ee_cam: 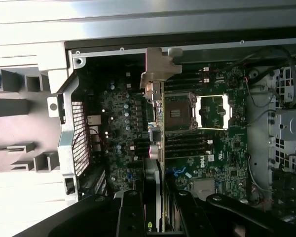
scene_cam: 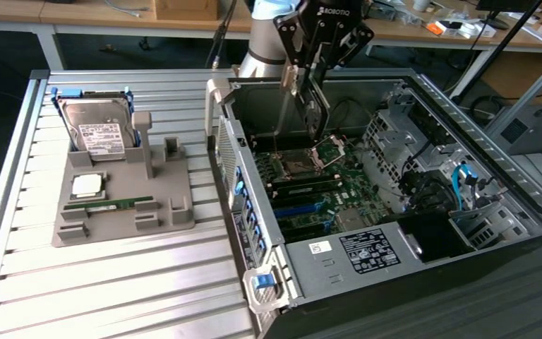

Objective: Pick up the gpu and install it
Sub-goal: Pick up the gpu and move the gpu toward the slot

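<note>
**Jaws clamped on gpu (scene_cam: 316, 106) over open pc case (scene_cam: 226, 152)**

Jaws: nearly closed, gap no wider than the card is thick, pinching the gpu (ee_cam: 163, 148) by its upper edge. In wrist view the black fingers (ee_cam: 130, 215) sit one each side of the thin card, pressed against it.

The gpu: off the counter (scene_cam: 111, 282), hanging upright and edge-down inside the case opening, above the motherboard (scene_cam: 346, 183). Its silvery bracket (scene_cam: 290, 99) runs down the side twd the exterior view's left. The card's lower edge is near the cpu socket (scene_cam: 313, 159), which has its lid flipped open. Can't tell if the card touches the board or any slot. In wrist view the card shows edge-on as a thin line just beside the socket (ee_cam: 177, 113), w/ the bracket (ee_cam: 155, 66) at the end away from the fingers.

Case lies on its side, open face up, at the exterior view's right. The arm (scene_cam: 263, 42) comes in from behind it.

At the exterior view's left, well apart from the jaws, a grey holder (scene_cam: 125, 215) sits on the counter. In it:
- hard drive (scene_cam: 97, 131) w/ white label, leaning upright at the back
- square cpu chip (scene_cam: 87, 185), lying flat
- green memory stick (scene_cam: 121, 203), just in front of the chip
</note>
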You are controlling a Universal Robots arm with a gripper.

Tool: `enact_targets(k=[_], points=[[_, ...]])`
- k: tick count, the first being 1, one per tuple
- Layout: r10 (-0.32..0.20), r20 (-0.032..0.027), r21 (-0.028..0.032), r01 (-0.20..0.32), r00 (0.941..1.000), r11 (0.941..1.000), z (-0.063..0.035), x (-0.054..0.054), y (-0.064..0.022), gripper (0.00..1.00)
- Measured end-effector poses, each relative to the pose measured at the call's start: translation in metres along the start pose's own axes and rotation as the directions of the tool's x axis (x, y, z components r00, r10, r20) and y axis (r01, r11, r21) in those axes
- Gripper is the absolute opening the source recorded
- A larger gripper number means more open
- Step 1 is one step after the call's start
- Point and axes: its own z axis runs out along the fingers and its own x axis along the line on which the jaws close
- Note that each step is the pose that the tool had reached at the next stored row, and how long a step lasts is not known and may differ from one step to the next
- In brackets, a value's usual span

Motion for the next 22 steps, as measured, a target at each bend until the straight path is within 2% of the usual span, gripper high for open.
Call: enact_targets(k=[22], points=[[0.000, -0.0001, 0.0027, 0.000, 1.0000, 1.0000, 0.0050, -0.024, -0.0006, 0.27]])
